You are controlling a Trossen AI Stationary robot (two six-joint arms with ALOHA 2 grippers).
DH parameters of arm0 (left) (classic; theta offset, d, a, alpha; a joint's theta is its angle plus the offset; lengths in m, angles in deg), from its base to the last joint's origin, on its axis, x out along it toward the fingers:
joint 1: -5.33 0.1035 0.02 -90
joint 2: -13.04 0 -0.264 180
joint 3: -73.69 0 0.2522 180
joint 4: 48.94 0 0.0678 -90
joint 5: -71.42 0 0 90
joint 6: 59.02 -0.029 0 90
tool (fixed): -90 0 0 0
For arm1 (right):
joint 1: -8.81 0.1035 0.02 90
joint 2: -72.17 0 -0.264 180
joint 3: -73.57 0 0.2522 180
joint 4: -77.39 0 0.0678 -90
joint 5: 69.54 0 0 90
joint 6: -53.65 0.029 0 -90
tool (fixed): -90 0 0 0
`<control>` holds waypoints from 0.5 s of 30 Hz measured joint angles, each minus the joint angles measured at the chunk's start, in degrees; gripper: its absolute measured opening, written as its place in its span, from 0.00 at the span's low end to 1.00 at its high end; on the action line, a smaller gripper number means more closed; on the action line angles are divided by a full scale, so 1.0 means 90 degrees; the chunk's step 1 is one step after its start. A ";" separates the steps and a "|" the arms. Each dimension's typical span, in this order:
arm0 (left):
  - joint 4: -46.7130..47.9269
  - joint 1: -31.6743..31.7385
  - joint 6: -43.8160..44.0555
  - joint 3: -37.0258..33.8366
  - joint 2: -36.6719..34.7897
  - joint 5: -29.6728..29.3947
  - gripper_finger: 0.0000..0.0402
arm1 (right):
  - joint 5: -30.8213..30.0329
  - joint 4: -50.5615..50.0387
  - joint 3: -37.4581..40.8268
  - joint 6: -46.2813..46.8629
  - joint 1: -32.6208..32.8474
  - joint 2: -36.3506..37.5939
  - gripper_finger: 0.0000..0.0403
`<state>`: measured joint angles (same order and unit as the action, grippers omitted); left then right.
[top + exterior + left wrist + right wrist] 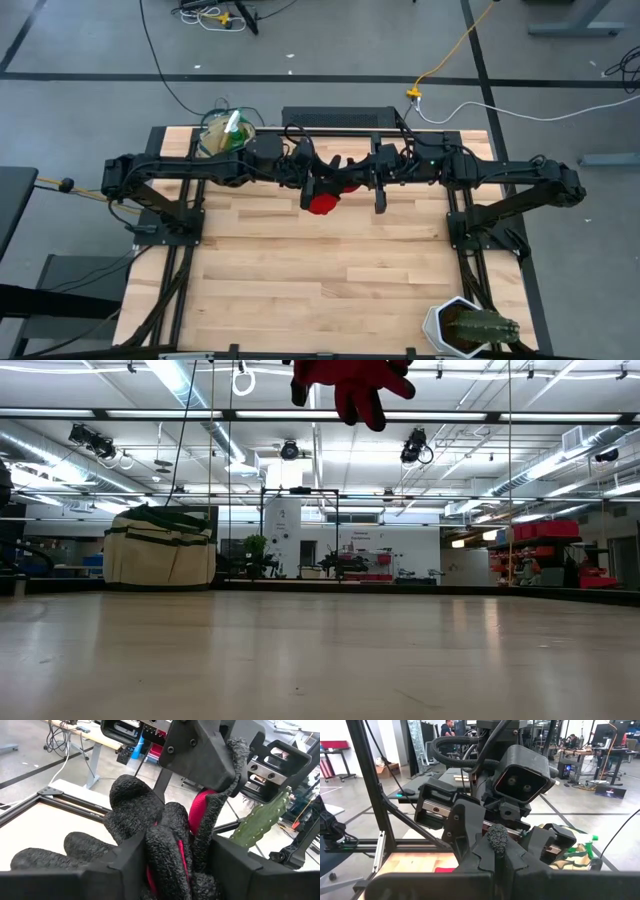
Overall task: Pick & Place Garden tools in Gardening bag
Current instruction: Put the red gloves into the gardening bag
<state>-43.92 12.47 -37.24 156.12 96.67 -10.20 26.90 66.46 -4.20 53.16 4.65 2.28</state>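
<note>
One red-and-black glove [323, 203] hangs mid-air above the table [320, 260], far from the gardening bag [226, 133]. Right gripper [496, 851] pinches one glove finger; left gripper [177, 862] apparently brackets it, grip unclear.

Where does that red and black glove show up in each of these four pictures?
High view: the glove hangs mid-table between both grippers.
Low view: it dangles at the top edge, above the table.
Left wrist view: it fills the middle, between the left gripper's fingers.
Right wrist view: a black fingertip shows, pinched in the right gripper, and a red patch at lower left.
Shared landmark: the gardening bag, except in the left wrist view.
</note>
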 joint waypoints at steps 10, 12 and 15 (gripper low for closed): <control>-0.0002 0.0000 -0.0005 -0.0005 0.0000 0.0000 0.32 | 0.0000 -0.0041 0.0000 0.0000 0.0000 0.0000 0.00; -0.0004 0.0000 -0.0006 -0.0005 0.0000 0.0000 0.29 | 0.0000 -0.0044 0.0000 0.0000 0.0000 0.0000 0.00; -0.0005 0.0000 -0.0010 -0.0005 0.0000 0.0000 0.26 | 0.0000 -0.0045 0.0000 0.0000 0.0000 0.0000 0.00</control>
<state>-43.96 12.47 -37.33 156.07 96.67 -10.20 26.90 66.05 -4.20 53.16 4.65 2.28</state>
